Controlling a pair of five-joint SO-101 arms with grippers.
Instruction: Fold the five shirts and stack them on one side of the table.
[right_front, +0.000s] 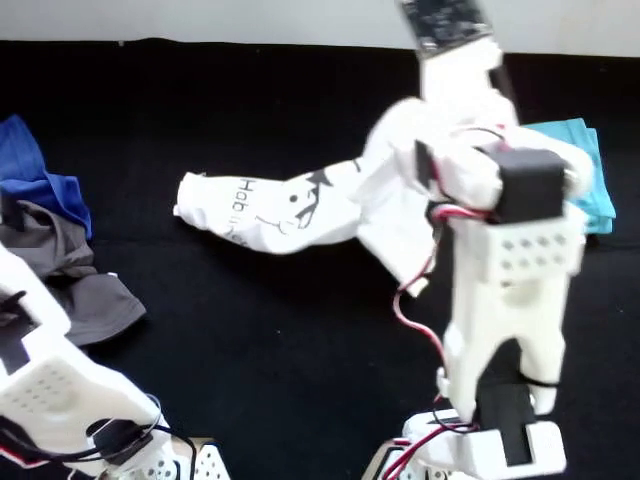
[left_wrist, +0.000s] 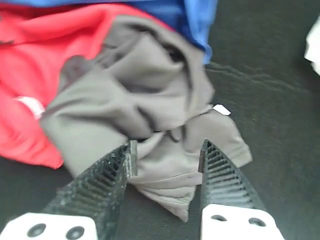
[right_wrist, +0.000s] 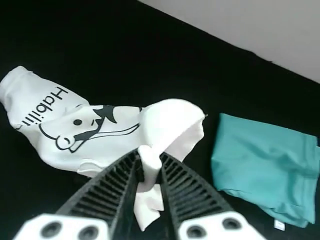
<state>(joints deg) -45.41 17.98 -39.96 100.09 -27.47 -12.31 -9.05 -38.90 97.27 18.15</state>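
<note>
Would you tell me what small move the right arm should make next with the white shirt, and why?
Probably draw the pinched cloth away from the printed end to stretch it flat. The right gripper is shut on a bunched part of the white shirt, whose rest lies crumpled on the table, not yet folded like the teal shirt nearby.

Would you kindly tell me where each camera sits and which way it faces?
High view: fixed above the table, looking down; shows the right arm over the white shirt, the left arm at the near edge.
Left wrist view: on the left arm, looking down past the open left gripper at the grey shirt and red shirt.
Right wrist view: on the right arm, looking past the right gripper, shut on the white shirt, toward the teal shirt.
Shared: high and right wrist views both show these two shirts.
</note>
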